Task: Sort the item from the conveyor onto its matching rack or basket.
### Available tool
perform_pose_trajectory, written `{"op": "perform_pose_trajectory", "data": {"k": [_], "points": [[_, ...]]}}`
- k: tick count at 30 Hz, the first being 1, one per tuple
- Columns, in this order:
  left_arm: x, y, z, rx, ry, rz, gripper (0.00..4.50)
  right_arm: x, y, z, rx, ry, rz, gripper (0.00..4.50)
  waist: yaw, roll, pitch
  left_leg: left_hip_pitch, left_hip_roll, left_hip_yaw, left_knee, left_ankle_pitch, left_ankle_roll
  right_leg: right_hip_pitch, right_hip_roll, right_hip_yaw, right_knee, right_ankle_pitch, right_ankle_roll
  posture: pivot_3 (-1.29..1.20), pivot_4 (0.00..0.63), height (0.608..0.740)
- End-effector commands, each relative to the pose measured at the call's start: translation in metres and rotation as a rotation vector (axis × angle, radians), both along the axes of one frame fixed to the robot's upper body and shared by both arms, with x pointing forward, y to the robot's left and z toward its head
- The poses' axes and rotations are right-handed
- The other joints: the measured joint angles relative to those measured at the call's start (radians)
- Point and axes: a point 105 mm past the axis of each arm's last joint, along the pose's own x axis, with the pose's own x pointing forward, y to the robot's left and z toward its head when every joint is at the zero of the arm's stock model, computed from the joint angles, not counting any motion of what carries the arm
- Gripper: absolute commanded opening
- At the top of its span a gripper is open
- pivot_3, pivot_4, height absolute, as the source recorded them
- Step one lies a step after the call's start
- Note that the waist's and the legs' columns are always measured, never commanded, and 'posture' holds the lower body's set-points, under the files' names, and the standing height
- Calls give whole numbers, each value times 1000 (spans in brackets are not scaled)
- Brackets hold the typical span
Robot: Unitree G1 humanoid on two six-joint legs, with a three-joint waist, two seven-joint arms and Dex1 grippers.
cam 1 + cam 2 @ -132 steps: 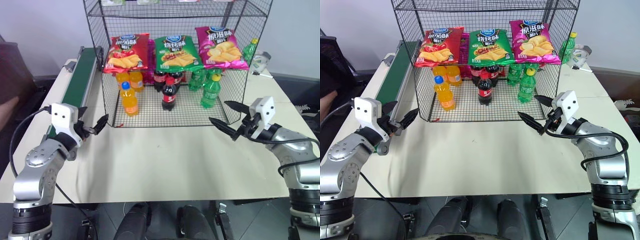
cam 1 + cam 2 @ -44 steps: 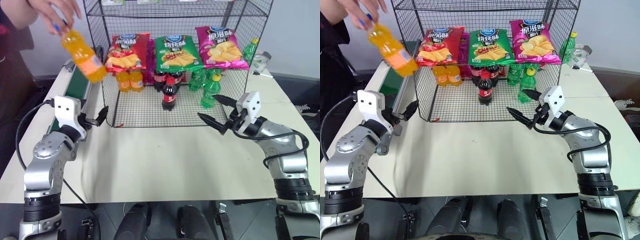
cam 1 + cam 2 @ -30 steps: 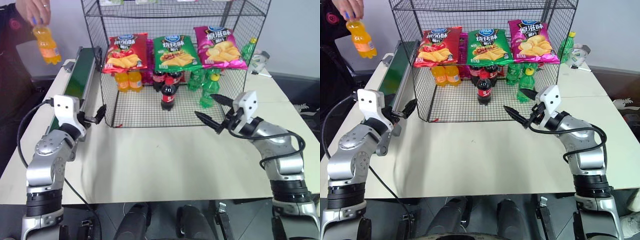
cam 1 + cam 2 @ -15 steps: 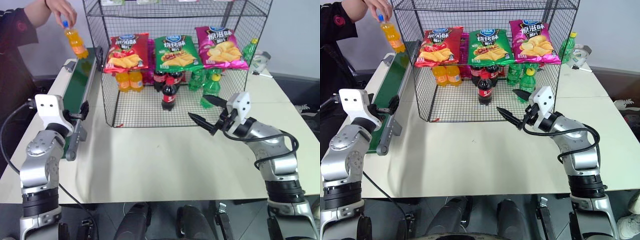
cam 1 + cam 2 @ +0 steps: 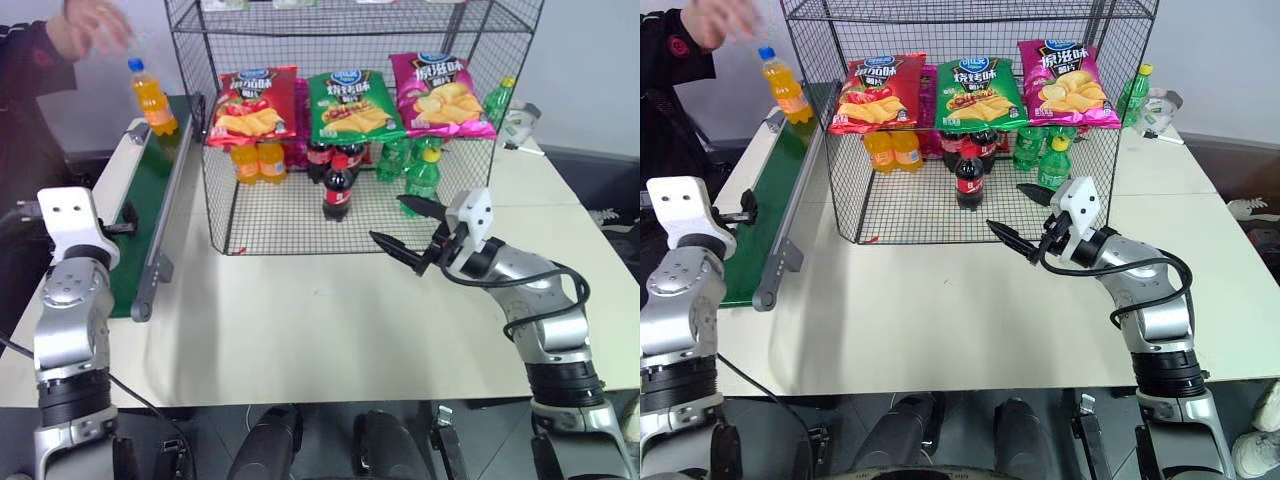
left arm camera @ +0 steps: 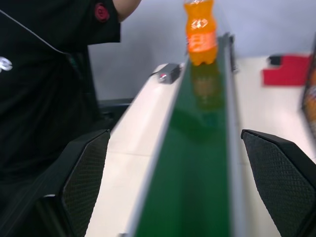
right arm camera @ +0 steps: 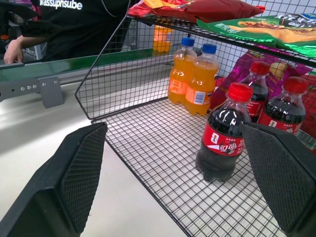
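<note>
Left gripper [image 6: 173, 182]: jaws wide apart, empty, over the near end of the conveyor [image 5: 150, 185], pointing along it.
Right gripper [image 5: 1020, 215]: fingers spread, holding nothing, just in front of the rack [image 5: 215, 190] at its open lower tier.
Orange bottle [image 5: 150, 97]: upright on the conveyor's far end, left of the rack.
Person's hand [image 5: 95, 28]: above the conveyor's far end, just apart from the bottle's cap.
Rack's lower tier: orange, cola and green bottles.

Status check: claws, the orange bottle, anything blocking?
Both claws open, empty: left claw over conveyor, right claw at rack front. Orange drink bottle upright at belt's far end. Person's hand above it.
</note>
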Motion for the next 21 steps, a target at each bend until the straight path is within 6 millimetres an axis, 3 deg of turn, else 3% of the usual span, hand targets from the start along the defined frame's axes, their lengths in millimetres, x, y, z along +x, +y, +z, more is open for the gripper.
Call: {"op": "perform_pose_trajectory", "data": {"k": [1,5,21], "points": [[-5,5,10,3,-71,-31,4468,-2,1,13,27,-58,10,4500,0,0,0,0,0,0,0,0,0,0,0,0,0,0,0,0,150,740],[-11,13,8,-48,-101,-24,4468,-1,3,11,29,-57,13,4500,-1,0,0,0,0,0,0,0,0,0,0,0,0,0,0,0,150,740],[-13,11,1,-45,-114,-66,4468,-1,10,17,26,-67,37,4500,-1,0,0,0,0,0,0,0,0,0,0,0,0,0,0,0,150,740]]}}
